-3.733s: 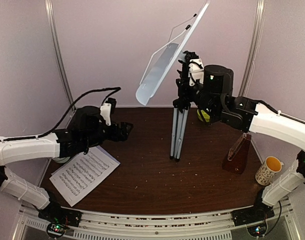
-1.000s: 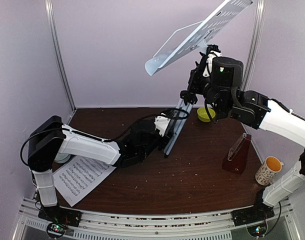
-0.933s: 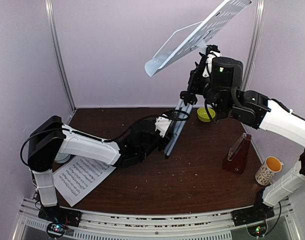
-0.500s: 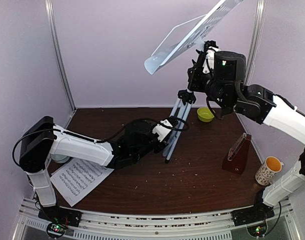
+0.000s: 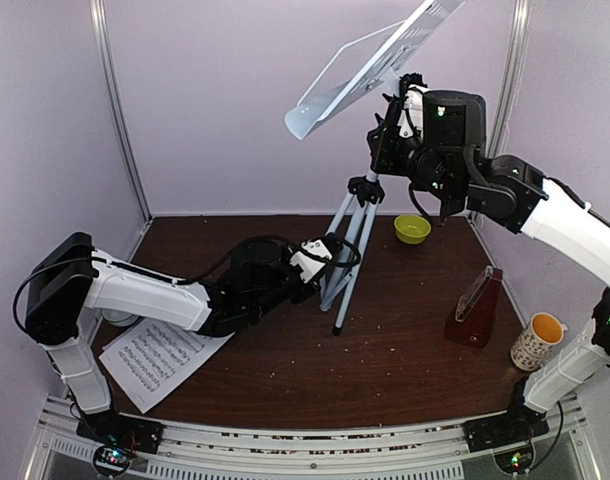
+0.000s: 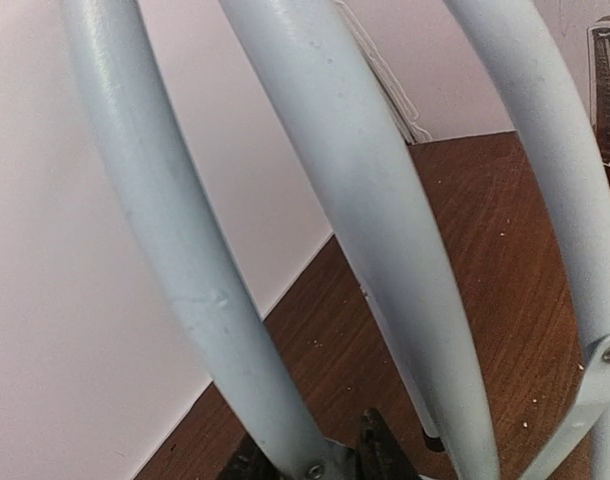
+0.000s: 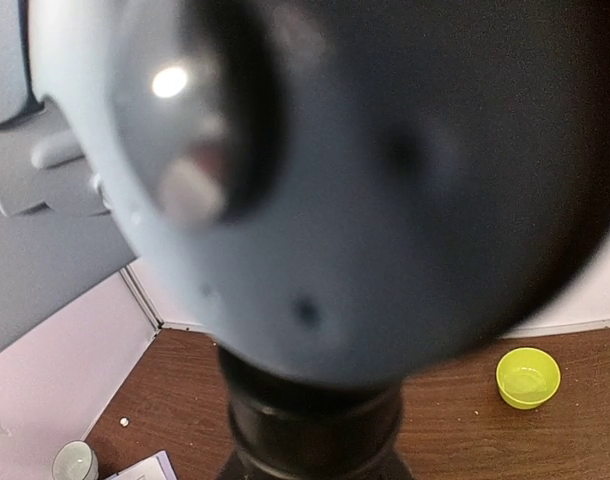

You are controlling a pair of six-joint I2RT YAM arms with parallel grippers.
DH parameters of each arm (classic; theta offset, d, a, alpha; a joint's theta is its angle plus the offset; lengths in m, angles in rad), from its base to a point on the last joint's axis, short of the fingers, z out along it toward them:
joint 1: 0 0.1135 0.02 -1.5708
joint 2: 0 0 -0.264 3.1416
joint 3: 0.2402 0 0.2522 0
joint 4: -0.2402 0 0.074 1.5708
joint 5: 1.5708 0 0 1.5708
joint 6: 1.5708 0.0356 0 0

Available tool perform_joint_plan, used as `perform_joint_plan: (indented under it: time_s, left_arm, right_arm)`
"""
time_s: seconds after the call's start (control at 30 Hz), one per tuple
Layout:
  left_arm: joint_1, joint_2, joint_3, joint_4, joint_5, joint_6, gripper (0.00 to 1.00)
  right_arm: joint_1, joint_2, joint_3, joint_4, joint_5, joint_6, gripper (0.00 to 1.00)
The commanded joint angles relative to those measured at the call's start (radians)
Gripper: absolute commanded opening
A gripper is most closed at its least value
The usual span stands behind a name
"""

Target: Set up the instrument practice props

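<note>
**Overhead view.** Found a white perforated-metal music stand on a silver tripod (image 5: 363, 68) over the middle of the dark wooden table (image 5: 385, 390), tilted with its head toward the back right corner. Saw the legs partly spread; cannot tell whether every foot meets the wood. Recorded the right gripper (image 5: 390, 118) clamped on the neck just under the sloping panel, judged so as to carry the weight and steady the top. Recorded the left gripper (image 5: 325, 265) low down, closed on one leg, judged to be drawing it away from its neighbours to open the tripod. Found printed sheet-music pages (image 5: 165, 352) lying flat near the front left corner, well apart from both grippers and not yet placed. Found a red-brown pyramid metronome with clear cover (image 5: 475, 308) upright near the right edge, untouched. Noted a small yellow-green bowl (image 5: 412, 228) toward the back edge and a patterned mug with yellow inside (image 5: 538, 340) at the front right corner; judged no part of the job.

**Left wrist view.** Saw three pale legs (image 6: 375, 230) crossing the frame at close range. Saw dark fingertips (image 6: 380, 452) set either side of the leftmost leg at the bottom edge; grasp confirmed.

**Right wrist view.** Found a blurred grey rounded fitting (image 7: 315, 180) filling the frame, too close to identify. Cannot make out the fingers here; grip taken from overhead. Saw the bowl (image 7: 528, 377) beyond.
</note>
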Motion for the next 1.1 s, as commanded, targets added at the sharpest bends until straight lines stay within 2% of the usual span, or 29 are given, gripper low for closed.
perform_joint_plan:
  time_s: [0.0, 0.17, 0.33, 0.43, 0.6, 0.73, 0.87, 1.07]
  left_arm:
    - [0.043, -0.054, -0.007, -0.018, -0.035, 0.01, 0.28]
    - [0.03, -0.068, 0.059, -0.044, -0.036, -0.03, 0.45]
    - [0.027, -0.048, 0.127, -0.052, -0.044, -0.084, 0.53]
    - [0.026, -0.03, 0.17, -0.055, -0.087, -0.128, 0.54]
    - [0.024, -0.023, 0.239, -0.104, -0.144, -0.22, 0.53]
    - [0.023, -0.015, 0.276, -0.167, -0.135, -0.238, 0.44]
    - [0.019, -0.033, 0.241, -0.198, -0.094, -0.152, 0.39]
    - [0.02, -0.067, 0.133, -0.137, -0.067, 0.015, 0.29]
  right_arm:
    - [-0.001, -0.031, 0.105, 0.08, -0.081, -0.008, 0.0]
    - [-0.002, -0.015, 0.097, 0.099, -0.105, 0.029, 0.0]
    - [0.001, -0.015, 0.075, 0.128, -0.112, 0.064, 0.0]
    - [0.006, -0.018, 0.065, 0.138, -0.105, 0.069, 0.0]
    - [0.019, -0.024, 0.044, 0.159, -0.072, 0.068, 0.0]
    - [0.022, -0.019, 0.049, 0.155, -0.065, 0.061, 0.0]
    - [0.02, -0.021, 0.063, 0.138, -0.047, 0.026, 0.0]
    - [0.016, -0.032, 0.077, 0.139, -0.025, -0.027, 0.0]
